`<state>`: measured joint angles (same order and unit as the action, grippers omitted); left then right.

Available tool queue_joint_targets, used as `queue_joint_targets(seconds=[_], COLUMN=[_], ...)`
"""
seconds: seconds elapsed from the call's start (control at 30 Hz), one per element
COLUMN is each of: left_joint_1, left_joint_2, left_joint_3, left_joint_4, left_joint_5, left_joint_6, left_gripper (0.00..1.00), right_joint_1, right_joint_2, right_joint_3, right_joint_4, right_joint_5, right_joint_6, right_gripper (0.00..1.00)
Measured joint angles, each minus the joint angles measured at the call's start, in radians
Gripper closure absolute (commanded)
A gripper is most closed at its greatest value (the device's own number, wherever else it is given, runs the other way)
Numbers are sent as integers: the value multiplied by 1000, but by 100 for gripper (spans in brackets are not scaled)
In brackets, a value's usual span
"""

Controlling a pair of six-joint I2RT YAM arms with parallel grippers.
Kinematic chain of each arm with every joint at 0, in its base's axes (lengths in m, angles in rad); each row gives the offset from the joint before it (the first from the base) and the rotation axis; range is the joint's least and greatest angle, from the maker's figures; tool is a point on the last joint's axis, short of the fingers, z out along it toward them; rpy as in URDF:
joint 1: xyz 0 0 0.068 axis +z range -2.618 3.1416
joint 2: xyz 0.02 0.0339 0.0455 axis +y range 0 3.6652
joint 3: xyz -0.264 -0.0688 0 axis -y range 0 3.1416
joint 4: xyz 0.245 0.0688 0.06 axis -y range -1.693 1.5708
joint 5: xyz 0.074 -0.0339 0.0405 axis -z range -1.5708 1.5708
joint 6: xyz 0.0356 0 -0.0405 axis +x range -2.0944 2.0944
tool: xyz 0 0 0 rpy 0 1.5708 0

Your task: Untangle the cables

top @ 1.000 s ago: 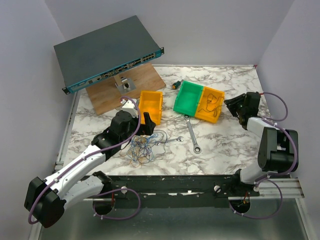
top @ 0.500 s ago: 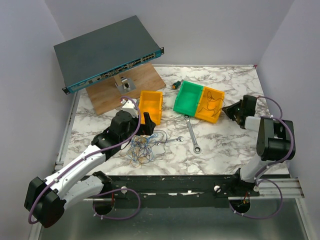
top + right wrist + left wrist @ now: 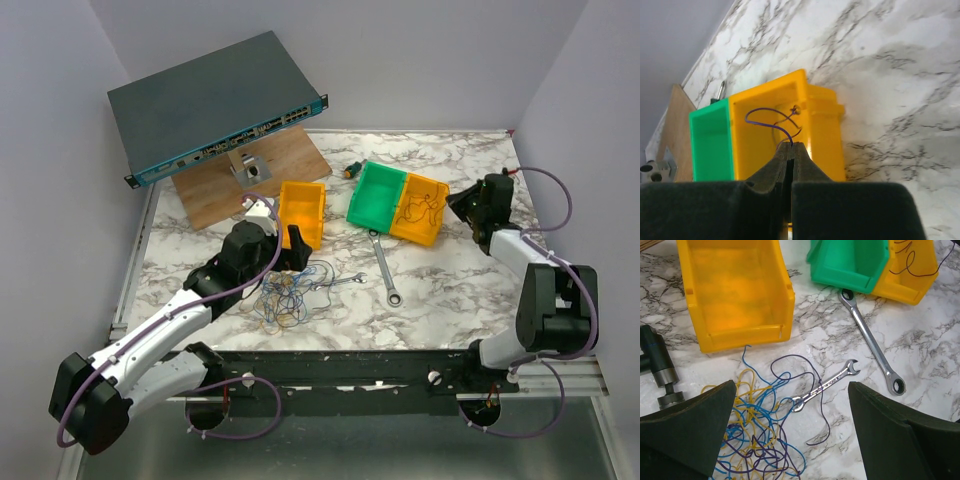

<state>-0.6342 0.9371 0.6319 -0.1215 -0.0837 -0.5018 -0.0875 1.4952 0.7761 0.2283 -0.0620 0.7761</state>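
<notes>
The cables [image 3: 285, 297] lie as a loose tangle of thin blue, yellow and purple wires on the marble table, in front of my left gripper [image 3: 296, 246]. In the left wrist view the tangle [image 3: 752, 427] sits by the left finger, between the wide-open, empty jaws of the left gripper [image 3: 790, 410]. One purple strand crosses a small wrench [image 3: 826, 385]. My right gripper [image 3: 463, 207] is at the right yellow bin [image 3: 424, 210]. In the right wrist view the right gripper [image 3: 791, 146] is shut on a thin purple wire [image 3: 765, 123] that loops into that bin [image 3: 822, 140].
An empty yellow bin [image 3: 301, 212] stands just beyond the tangle. A green bin [image 3: 376, 192] adjoins the right yellow bin. A long wrench [image 3: 385, 266] lies between the bins and the near edge. A network switch [image 3: 215, 105] leans on a wooden board [image 3: 215, 190] at the back left.
My right arm has shifted its elbow and wrist, and its gripper has moved slightly up and back by the right yellow bin. The left arm and the tangle have not moved.
</notes>
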Motion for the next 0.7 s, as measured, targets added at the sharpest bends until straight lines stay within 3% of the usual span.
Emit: queue_joint_targets(seconds=[0.23,0.47,0.7], left_joint_1=[0,0,0], left_joint_2=[17,17,17], left_joint_3=[0,0,0], left_joint_4=[0,0,0], left_joint_5=[15,17,17], left_joint_6=[-1,-5,-8], left_gripper=[1,1,1], right_joint_1=[161,195,248], right_joint_2=[33,254,330], right_joint_3=[107,261,314], right_joint_4=[-98,-205,-256], right_joint_5=[103,198,241], right_joint_6=[-90,-104,-112], right_gripper=[99,97,80])
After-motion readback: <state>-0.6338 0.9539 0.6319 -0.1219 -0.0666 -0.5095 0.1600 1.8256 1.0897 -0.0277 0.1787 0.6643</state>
